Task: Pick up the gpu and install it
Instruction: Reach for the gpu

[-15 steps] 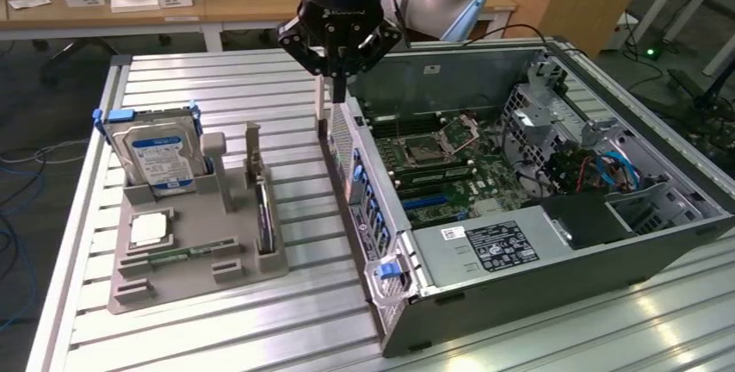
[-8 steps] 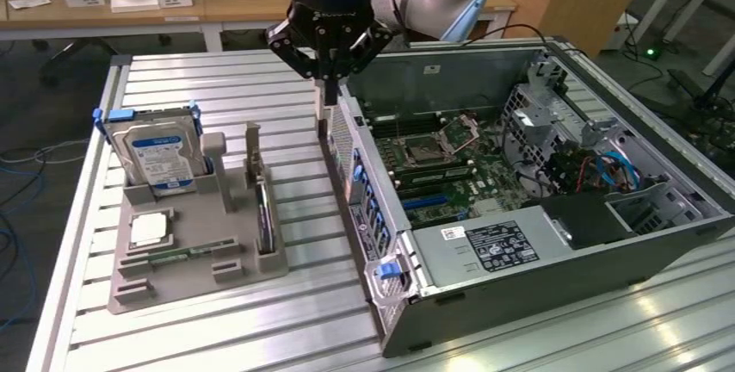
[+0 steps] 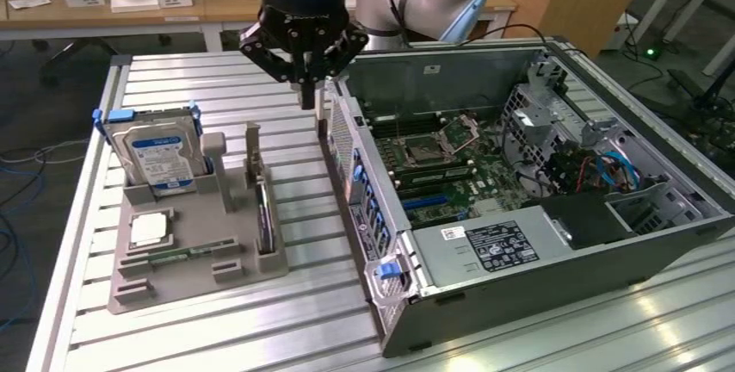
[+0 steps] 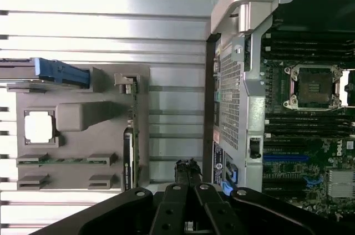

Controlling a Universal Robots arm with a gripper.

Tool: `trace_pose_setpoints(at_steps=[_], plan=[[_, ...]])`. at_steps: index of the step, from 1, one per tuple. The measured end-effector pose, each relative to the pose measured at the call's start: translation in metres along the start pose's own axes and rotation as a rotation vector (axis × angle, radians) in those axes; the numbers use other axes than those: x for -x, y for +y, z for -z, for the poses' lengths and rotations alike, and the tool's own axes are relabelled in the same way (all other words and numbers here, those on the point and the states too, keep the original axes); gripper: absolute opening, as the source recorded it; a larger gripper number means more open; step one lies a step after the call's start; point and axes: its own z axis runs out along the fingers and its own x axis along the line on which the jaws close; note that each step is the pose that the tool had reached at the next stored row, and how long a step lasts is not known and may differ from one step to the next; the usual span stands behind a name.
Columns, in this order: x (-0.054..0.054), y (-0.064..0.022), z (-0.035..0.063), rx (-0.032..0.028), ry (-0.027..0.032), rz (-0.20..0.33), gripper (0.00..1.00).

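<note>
Claw (image 3: 306,101): closed tight, holding nothing, upper centre of exterior view
Gpu (image 3: 267,217): edge-on in grey holder (image 3: 189,247), lower left of exterior view, apart from claw
Table (image 3: 206,325): carries grey holder beside computer case (image 3: 494,299)

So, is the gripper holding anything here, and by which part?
Nothing is held. The gripper is shut and empty, above the table beside the computer case. The gpu stands edge-on in the grey holder, untouched.

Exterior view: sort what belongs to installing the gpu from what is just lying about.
For the job: gpu, gripper, open computer case.
Lying about: hard drive, processor chip, memory stick.
</note>
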Motion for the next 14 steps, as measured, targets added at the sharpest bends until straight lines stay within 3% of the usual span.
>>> trace_pose_setpoints(at_steps=[14], plan=[[-0.044, -0.0101, 0.0015, 0.0002, 0.0005, 0.009, 0.11]])
